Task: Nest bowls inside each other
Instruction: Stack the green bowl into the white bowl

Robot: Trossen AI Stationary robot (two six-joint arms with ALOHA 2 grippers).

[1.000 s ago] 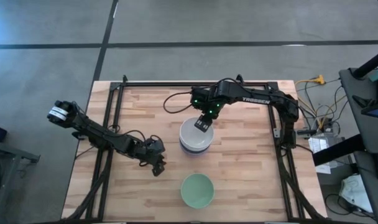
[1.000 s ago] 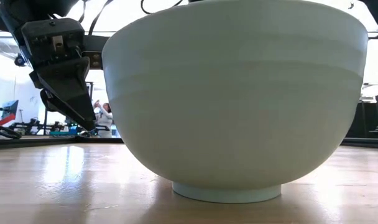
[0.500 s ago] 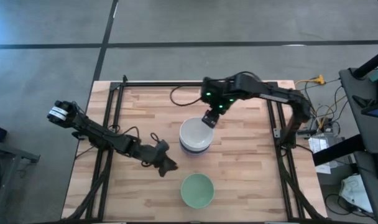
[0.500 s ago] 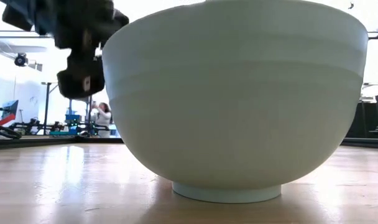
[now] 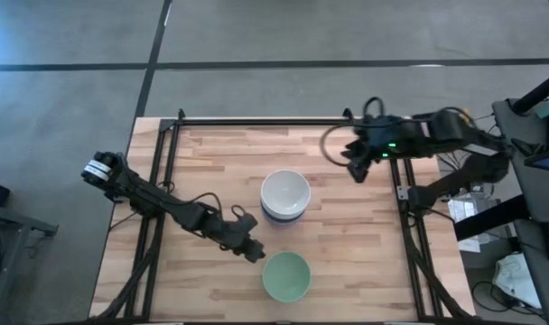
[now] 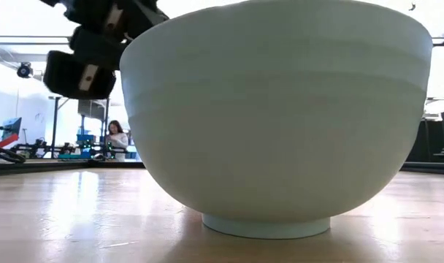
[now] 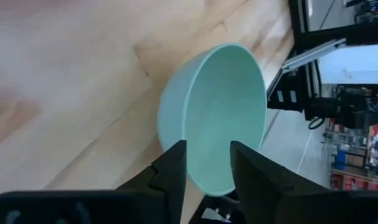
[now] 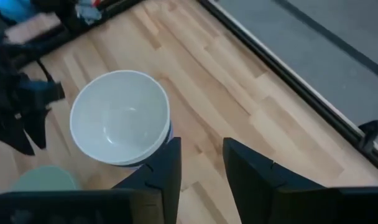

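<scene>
Left gripper (image 5: 254, 252) is hanging just beside the mint green bowl (image 5: 285, 275) near the front of the surface (image 5: 202, 162), seen from above; the stack of bowls (image 5: 284, 196), white on top, is sitting mid-surface, and the right gripper (image 5: 356, 170) is moving away empty toward the far right edge.

From table height, the mint green bowl (image 6: 277, 117) is filling the frame, with the left gripper (image 6: 83, 73) hanging above beside it.

Past the left wrist, the fingers (image 7: 173, 168) are standing apart, straddling the mint green bowl's (image 7: 217, 118) near rim. A thin wall could slip or tip the bowl if they close off-centre, I'd judge.

Past the right wrist, the fingers (image 8: 167, 163) are spread with nothing between, the stack (image 8: 120, 118) lying well beyond.

No writing is reading clearly anywhere.
</scene>
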